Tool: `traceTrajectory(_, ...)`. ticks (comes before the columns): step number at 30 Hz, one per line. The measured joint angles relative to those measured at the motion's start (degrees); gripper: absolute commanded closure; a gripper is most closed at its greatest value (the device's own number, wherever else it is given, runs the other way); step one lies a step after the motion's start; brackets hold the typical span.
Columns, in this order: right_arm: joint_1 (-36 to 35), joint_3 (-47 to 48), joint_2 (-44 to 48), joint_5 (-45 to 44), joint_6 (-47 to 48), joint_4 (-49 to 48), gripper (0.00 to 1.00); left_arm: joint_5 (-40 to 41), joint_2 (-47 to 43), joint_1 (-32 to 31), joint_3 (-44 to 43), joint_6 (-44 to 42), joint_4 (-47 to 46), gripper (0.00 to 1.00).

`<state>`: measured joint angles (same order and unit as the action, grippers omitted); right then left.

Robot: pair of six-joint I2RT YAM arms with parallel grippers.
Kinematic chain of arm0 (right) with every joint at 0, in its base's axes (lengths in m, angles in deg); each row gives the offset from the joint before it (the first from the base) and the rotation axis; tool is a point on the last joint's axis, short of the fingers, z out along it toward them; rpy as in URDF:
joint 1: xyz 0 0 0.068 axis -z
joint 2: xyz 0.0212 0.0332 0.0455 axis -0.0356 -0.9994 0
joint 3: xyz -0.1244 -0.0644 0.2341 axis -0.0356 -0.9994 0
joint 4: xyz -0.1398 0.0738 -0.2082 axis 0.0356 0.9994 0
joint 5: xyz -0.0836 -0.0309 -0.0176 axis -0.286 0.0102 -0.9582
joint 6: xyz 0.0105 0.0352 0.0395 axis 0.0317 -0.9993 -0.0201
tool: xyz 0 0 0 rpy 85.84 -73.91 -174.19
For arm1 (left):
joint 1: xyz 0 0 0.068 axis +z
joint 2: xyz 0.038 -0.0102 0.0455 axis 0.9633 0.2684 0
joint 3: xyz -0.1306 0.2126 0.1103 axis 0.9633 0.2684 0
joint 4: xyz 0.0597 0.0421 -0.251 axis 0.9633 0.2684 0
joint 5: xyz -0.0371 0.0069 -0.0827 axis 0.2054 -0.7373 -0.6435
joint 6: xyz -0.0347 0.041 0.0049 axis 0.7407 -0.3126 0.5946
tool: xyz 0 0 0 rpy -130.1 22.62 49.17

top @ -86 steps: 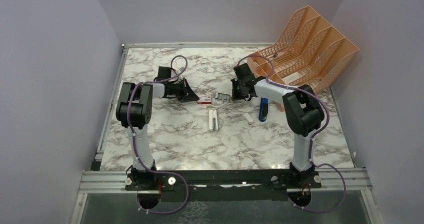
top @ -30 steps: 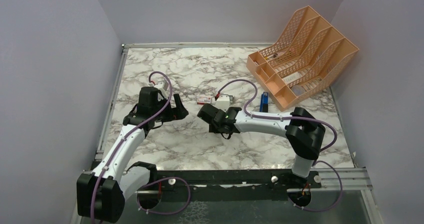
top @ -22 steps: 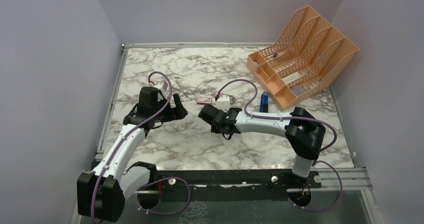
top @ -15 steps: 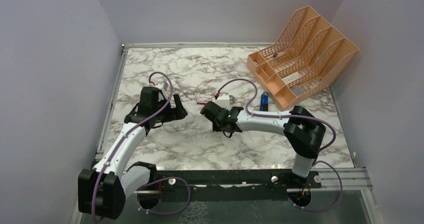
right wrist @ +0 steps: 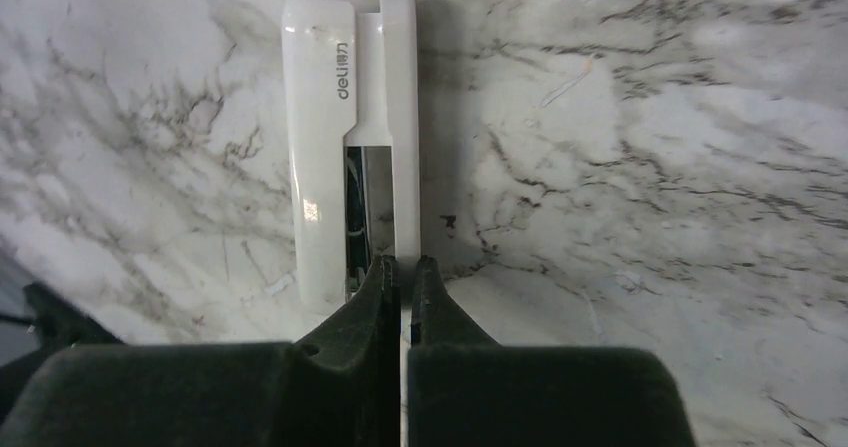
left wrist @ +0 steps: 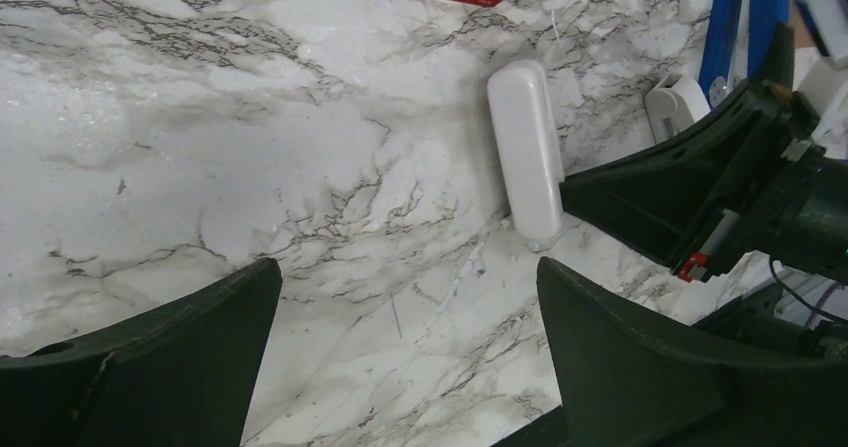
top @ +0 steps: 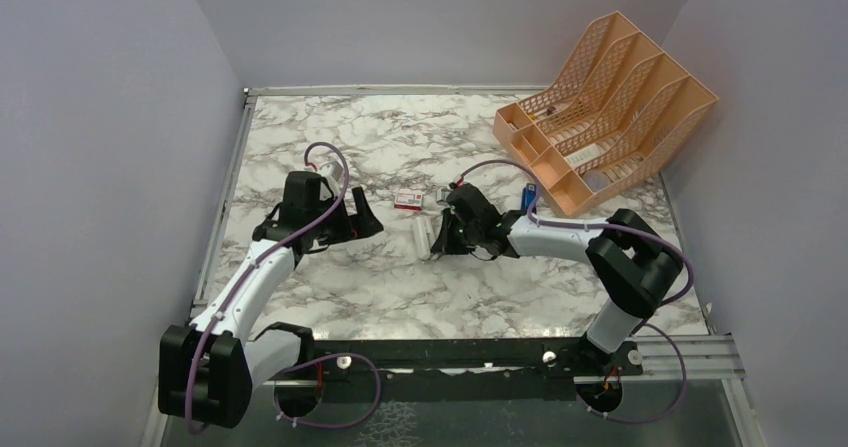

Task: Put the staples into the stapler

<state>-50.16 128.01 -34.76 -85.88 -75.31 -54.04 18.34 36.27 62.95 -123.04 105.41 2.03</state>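
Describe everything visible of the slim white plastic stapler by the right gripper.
The slim white plastic stapler lies flat on the marble tabletop. Its two long halves sit side by side, with a shiny silver metal channel showing between them. Small grey lettering marks one half towards its far end. The corners are rounded and the shell is smooth. The right gripper, fingers shut, meets its near end; whether it pinches an edge is unclear. Nothing else touches it.

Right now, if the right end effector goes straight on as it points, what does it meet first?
The stapler, probably: the shut right end effector points at its near end, contact unclear.
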Motion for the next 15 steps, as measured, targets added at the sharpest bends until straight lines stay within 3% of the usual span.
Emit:
traceTrajectory(9, 1.29, -9.27, -0.33, 22.53, -0.79, -13.79, 0.99, -1.99, 1.79, -0.63, 2.71, 6.4, -5.49, 0.01)
traceTrajectory(15, 3.06, -11.47, -4.22, 31.8, -3.98, -21.46, 0.94, -1.81, 2.03, -1.55, 4.44, 9.42, -7.39, 0.01)
